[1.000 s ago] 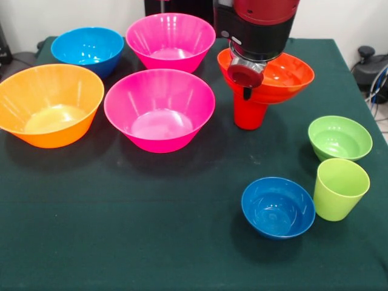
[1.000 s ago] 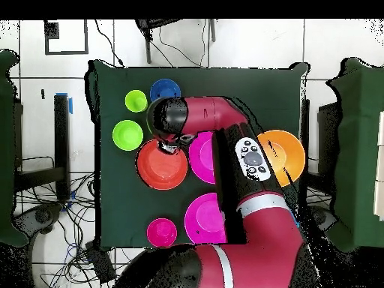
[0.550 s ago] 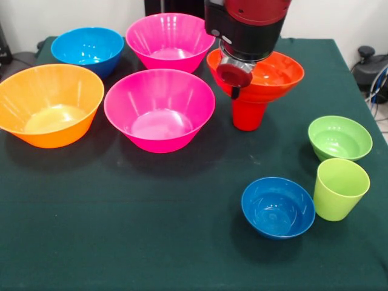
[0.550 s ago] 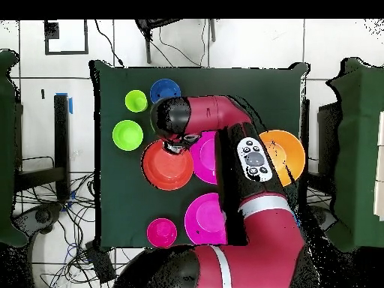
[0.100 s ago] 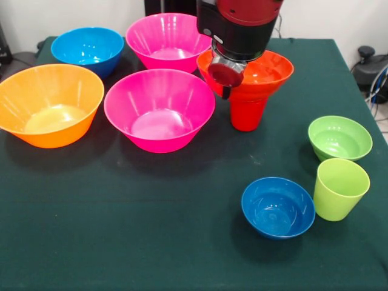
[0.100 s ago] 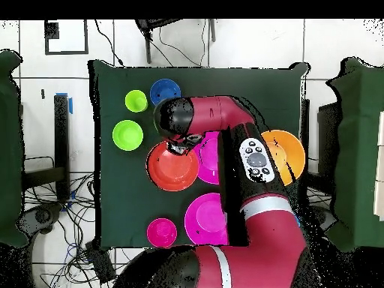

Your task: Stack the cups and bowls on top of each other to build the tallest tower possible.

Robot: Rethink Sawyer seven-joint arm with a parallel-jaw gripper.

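Observation:
A wide red-orange bowl [image 5: 267, 70] sits on the upright red cup [image 5: 247, 115] at the back of the table, forming a short tower. My gripper [image 5: 225, 85] is at this bowl's near-left rim and appears shut on it. In the overhead view the gripper [image 6: 180, 144] meets the same bowl [image 6: 171, 169] at its upper edge. A lime-green cup [image 5: 339, 188], a small green bowl [image 5: 339, 137] and a small blue bowl [image 5: 277, 207] stand apart at the front right.
Two big pink bowls [image 5: 159, 109] [image 5: 170, 39], a yellow-orange bowl [image 5: 50, 103] and a mid-sized blue bowl [image 5: 88, 48] fill the left and back. The near pink bowl almost touches the tower. A small pinkish-red bowl [image 6: 161, 232] shows only in the overhead view.
My gripper has moved left in the front view, and the red-orange bowl has shifted left with it on the cup, closer to the pink bowls. The cup has barely moved.

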